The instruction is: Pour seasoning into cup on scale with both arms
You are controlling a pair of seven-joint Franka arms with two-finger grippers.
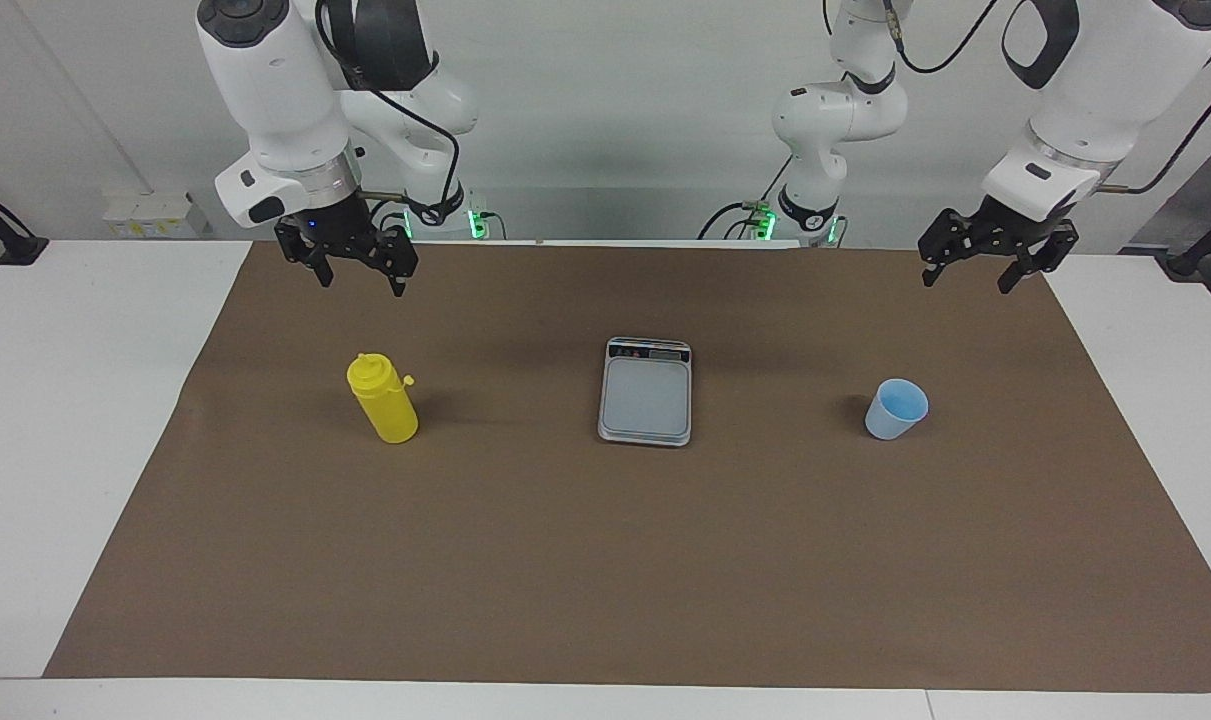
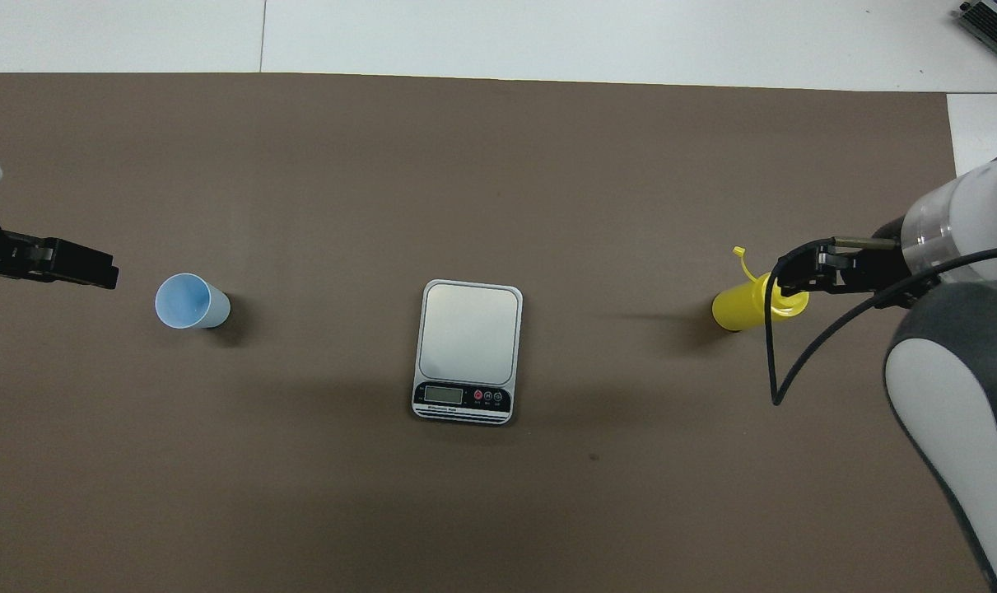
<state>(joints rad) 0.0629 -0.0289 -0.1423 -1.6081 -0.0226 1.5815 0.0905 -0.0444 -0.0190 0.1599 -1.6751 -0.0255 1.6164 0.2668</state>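
The yellow seasoning bottle stands upright on the brown mat toward the right arm's end. The silver scale lies mid-table with nothing on it, its display strip on the robots' side. The light blue cup stands upright toward the left arm's end. My right gripper hangs open and empty in the air over the mat's edge by the robots, apart from the bottle. My left gripper hangs open and empty over the mat, apart from the cup.
A brown mat covers most of the white table. Bottle, scale and cup stand in one row across it, well apart from each other. A black cable loops down from the right arm's wrist.
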